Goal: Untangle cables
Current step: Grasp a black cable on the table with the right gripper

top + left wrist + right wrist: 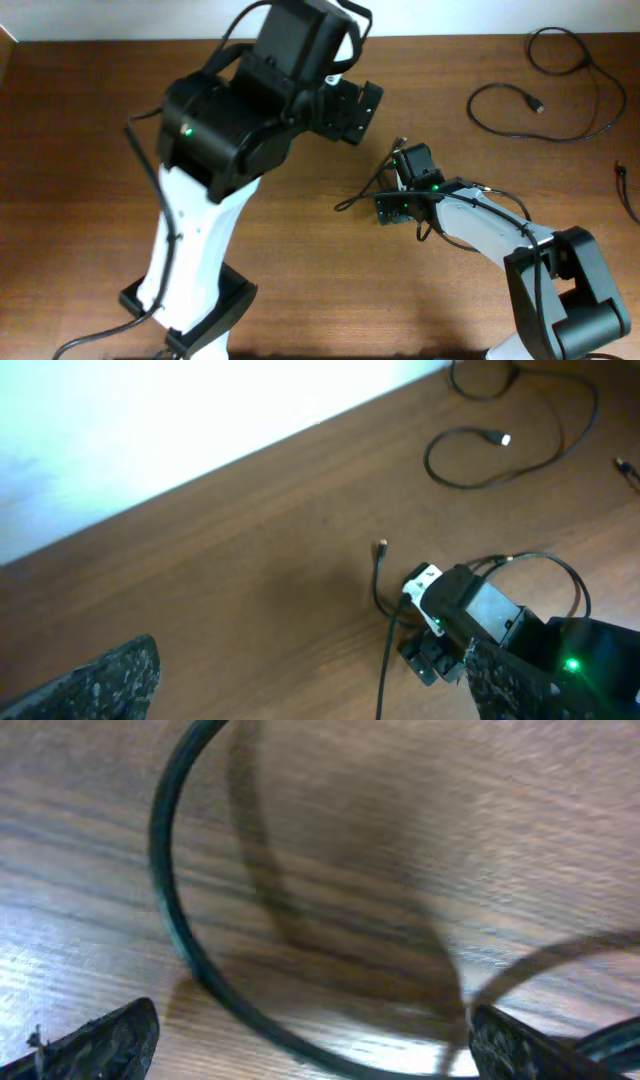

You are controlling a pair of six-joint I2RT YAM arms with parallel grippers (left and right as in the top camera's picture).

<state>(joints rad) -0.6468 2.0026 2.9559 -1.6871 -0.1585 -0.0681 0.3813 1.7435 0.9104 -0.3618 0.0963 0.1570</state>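
Observation:
A thin black cable (357,196) lies in loops on the wooden table at centre right, its plug end (383,545) pointing to the far side. My right gripper (393,208) is low over this cable and open. In the right wrist view a loop of the cable (196,965) runs on the wood between the two spread fingers (310,1045), with nothing held. My left gripper (350,108) is raised high above the table, open and empty; its fingers (310,685) are wide apart and look down on the right gripper (448,628).
A second black cable (535,95) lies coiled at the far right of the table, and it also shows in the left wrist view (500,445). Another cable end (625,190) lies at the right edge. The left arm's base (190,300) stands front left.

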